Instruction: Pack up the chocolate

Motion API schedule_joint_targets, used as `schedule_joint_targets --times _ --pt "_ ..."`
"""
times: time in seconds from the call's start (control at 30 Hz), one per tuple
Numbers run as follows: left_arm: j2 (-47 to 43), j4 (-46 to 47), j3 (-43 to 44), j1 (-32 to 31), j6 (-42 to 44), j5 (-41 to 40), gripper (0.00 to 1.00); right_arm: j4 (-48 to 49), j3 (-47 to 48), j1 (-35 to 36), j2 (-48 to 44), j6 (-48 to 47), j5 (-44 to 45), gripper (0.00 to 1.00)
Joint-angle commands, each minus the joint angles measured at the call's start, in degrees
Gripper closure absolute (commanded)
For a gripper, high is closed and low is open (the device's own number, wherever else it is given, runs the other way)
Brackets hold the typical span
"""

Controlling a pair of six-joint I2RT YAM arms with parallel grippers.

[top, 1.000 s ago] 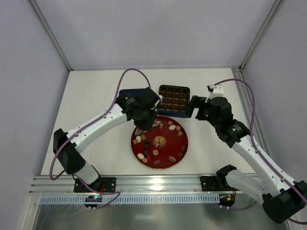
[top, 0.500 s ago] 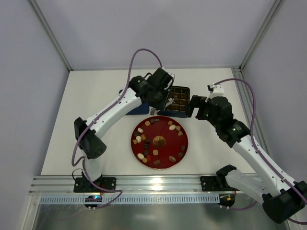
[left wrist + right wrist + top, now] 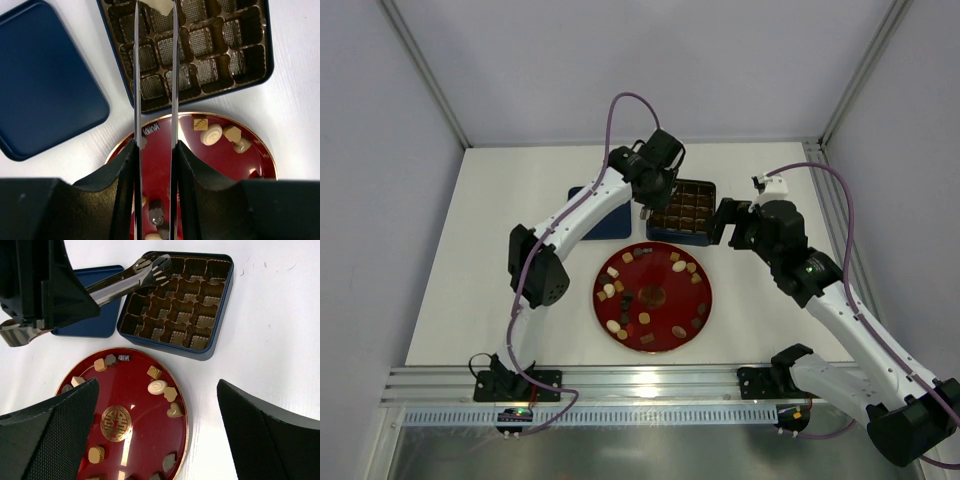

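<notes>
Top external view, biggest stuff first: a white counter (image 3: 500, 250) is seen, with both arms reaching in from the near edge. A round red plate (image 3: 675, 295) with a gold emblem is parked around the middle of it. Just behind the plate a dark blue tin (image 3: 682, 238) with a brown grid insert is set. Its lid (image 3: 45, 80) is laid flat right beside the tin on the left.

The right tool (image 3: 157, 385) is held off to the right of the tin, fingers spread wide apart. The left tool (image 3: 155, 144) is raised over the tin's near-left side and is clamped on a pair of metal tongs (image 3: 136, 75), with the black fingers pressed against both blades from outside. The tongs are stretched out across the tin, tips over the far-left cells.

The chocolate (image 3: 158, 387) is mostly scattered on the plate, strung around the rim in tan, cream and dark brown bits. One cream piece (image 3: 159, 6) is spotted between the tong tips at the tin's far row. Whether it's pinched or lying in a cell can't be told.
</notes>
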Motion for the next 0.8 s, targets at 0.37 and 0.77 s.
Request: schedule_joint_targets --times 0.37,0.77 --pt "3.5 6.9 5.0 1.1 0.5 -2.4 0.65 0.4 2.1 -0.4 -1.2 -0.8 -0.1 0.0" --pt "5.2 7.3 5.1 1.2 0.4 -2.3 0.62 0.2 1.4 -0.5 -1.6 -1.0 -0.1 0.0"
